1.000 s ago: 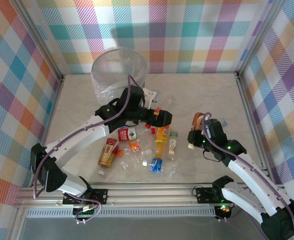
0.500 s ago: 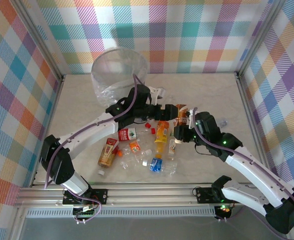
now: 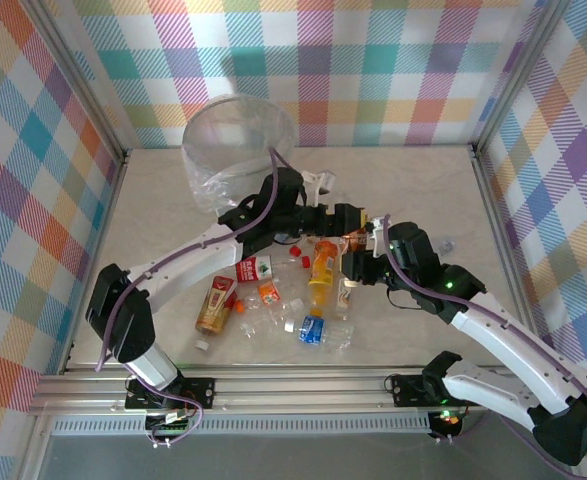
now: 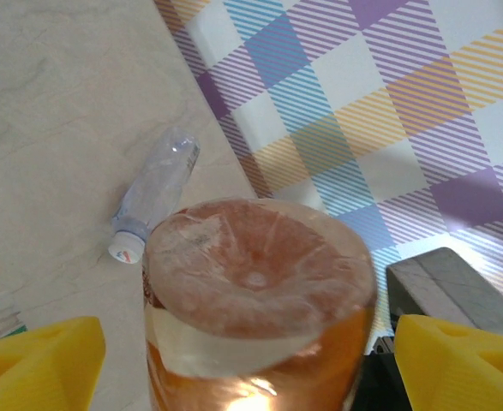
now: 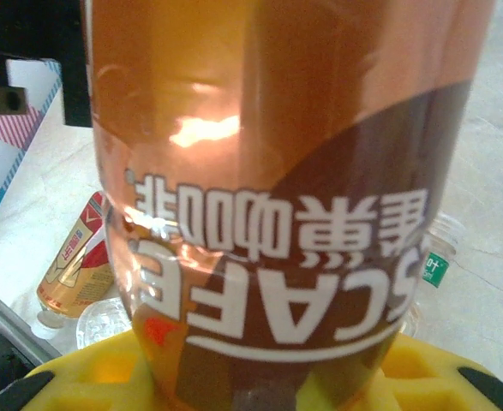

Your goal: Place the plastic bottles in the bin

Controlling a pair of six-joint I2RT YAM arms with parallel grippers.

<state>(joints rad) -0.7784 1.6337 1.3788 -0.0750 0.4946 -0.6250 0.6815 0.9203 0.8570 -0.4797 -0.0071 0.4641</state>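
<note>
A brown plastic bottle (image 3: pixel 366 234) with a "CAFE" label (image 5: pixel 277 282) is held above the table's middle, my right gripper (image 3: pixel 361 266) (image 5: pixel 277 381) shut on its neck end. My left gripper (image 3: pixel 345 220) (image 4: pixel 251 355) is open, one yellow finger (image 4: pixel 37 360) on each side of that bottle's base (image 4: pixel 260 265), with small gaps showing. Several more bottles lie below: an orange one (image 3: pixel 322 272), a red-labelled one (image 3: pixel 254 267), a tan one (image 3: pixel 216 305) and a blue-labelled one (image 3: pixel 313 330). The bin (image 3: pixel 191 135), lined with clear plastic, stands at the back left.
A clear bottle (image 4: pixel 157 193) (image 3: pixel 443 244) lies alone near the right wall. Loose red caps (image 3: pixel 297 250) sit among the pile. Plaid walls close in three sides, and a metal rail (image 3: pixel 293 385) runs along the near edge.
My right arm swung left carrying the brown bottle toward the middle. My left gripper moved right to meet it, and its jaws narrowed around the bottle's base.
</note>
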